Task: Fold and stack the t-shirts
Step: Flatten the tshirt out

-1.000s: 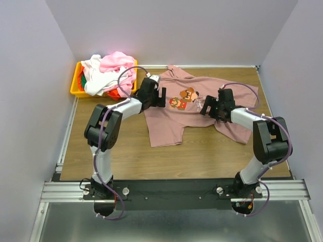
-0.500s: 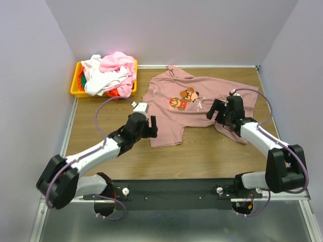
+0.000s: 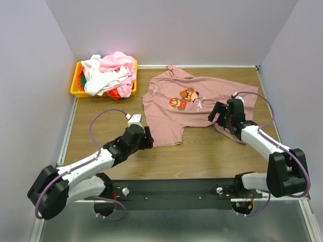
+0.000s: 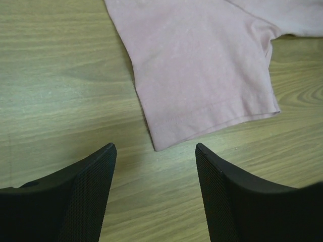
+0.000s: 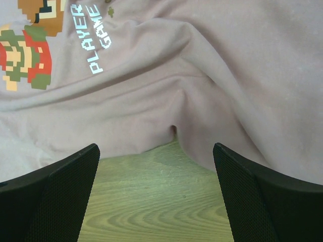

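A dusty mauve-pink t-shirt [image 3: 202,108] with a pixel-art print lies spread and rumpled on the wooden table. My left gripper [image 3: 145,139] is open and empty, low over the wood just short of the shirt's near left corner [image 4: 157,146]. My right gripper [image 3: 216,113] is open and empty at the shirt's near edge, where the hem folds inward [image 5: 174,130]. The print and the words "PLAYER GAME" [image 5: 93,43] show in the right wrist view. More t-shirts [image 3: 108,73], light pink, white, red-orange and green, are heaped in a bin at the far left.
The yellow plastic bin [image 3: 76,92] stands at the table's far left corner. Grey walls close in the back and both sides. A metal rail [image 3: 176,190] with the arm bases runs along the near edge. Bare wood [image 3: 202,156] lies between the shirt and the rail.
My left arm has pulled back from the shirt's left shoulder toward the near side and moved to its near left corner. My right gripper has shifted slightly right and nearer along the shirt's edge.
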{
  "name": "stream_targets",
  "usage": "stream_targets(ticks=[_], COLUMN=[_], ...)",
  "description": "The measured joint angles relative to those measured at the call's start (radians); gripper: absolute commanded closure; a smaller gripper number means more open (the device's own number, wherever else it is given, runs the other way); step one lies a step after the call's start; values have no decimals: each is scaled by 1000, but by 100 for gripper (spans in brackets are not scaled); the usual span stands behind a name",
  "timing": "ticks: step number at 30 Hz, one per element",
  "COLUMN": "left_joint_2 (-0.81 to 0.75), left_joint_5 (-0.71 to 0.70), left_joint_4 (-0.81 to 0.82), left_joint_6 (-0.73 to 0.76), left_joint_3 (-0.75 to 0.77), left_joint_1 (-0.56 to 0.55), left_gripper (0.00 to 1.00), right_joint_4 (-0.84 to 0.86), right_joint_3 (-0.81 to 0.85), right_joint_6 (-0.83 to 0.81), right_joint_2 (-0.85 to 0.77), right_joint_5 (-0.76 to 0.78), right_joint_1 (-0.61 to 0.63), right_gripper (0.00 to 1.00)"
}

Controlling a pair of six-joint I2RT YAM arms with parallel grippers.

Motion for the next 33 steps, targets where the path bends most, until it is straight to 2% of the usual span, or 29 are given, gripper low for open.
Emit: stream_targets(ticks=[9,13,22,25,26,28,30,31,33], left_joint_2=[173,232,325,342,349,362,370,375,382], left_joint_5=[-3,-3,-8,-10,-10,-11,-13,-14,-16], left_joint_4=[19,32,72,87,90,99,110,113,119], left_joint_6=[-11,-10,-5,-1,-1,4,3,3,-2], left_joint_3=[17,34,77,85,88,92,92,92,91], left_joint_1=[-51,-62,-78,-81,-82,-84,-87,-87,-87], left_gripper=[29,38,39,46,53,59,78,100,100], right_joint_4=[0,0,0,0,0,0,0,0,-1], right_joint_3=[-7,-7,-8,-9,-10,-11,-13,-14,-18], right_joint_6=[0,0,0,0,0,0,0,0,0], right_joint_2=[-5,-6,-6,-6,-6,-6,-8,-10,-16], right_joint_5=[6,6,7,7,7,7,7,7,8], right_joint_1=[0,0,0,0,0,0,0,0,0], right_gripper=[0,0,0,0,0,0,0,0,0])
